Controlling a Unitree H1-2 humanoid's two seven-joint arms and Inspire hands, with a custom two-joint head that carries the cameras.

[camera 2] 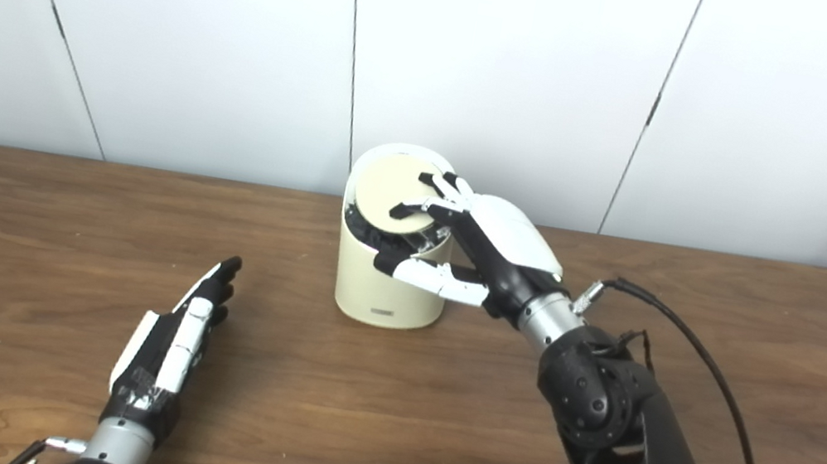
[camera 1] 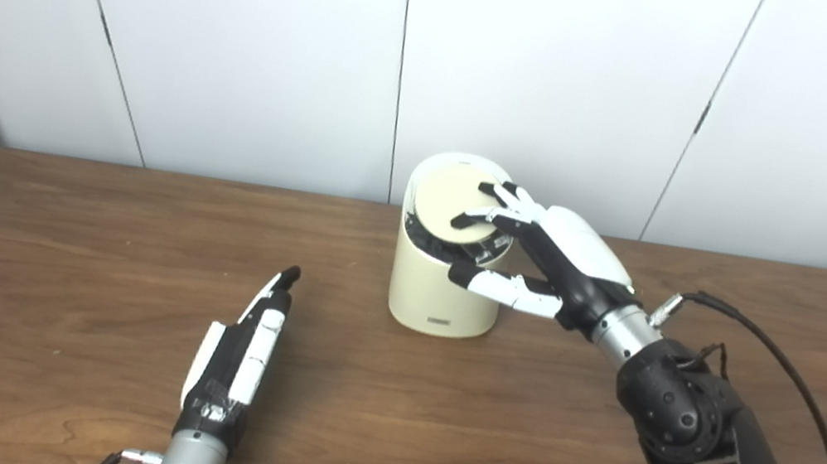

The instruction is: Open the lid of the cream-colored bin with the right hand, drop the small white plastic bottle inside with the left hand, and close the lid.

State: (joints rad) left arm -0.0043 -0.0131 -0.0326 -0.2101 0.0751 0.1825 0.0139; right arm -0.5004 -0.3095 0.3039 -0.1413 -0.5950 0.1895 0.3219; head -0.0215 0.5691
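Observation:
The cream-colored bin (camera 1: 424, 293) stands upright at the middle back of the table. Its round lid (camera 1: 446, 197) is tilted, with a dark gap showing under its lower front edge. My right hand (camera 1: 553, 251) reaches in from the right. Its spread fingers (camera 1: 496, 216) rest on the lid's right side, and its thumb (camera 1: 505, 288) stretches across the front of the bin wall. My left hand (camera 1: 248, 343) is held edge-on and open above the table to the front left of the bin, holding nothing. No small white bottle shows in either view.
The brown wooden table (camera 1: 41, 245) runs across the whole view, with white wall panels (camera 1: 246, 28) behind it. A black cable (camera 1: 793, 371) loops from my right wrist over the table at the right.

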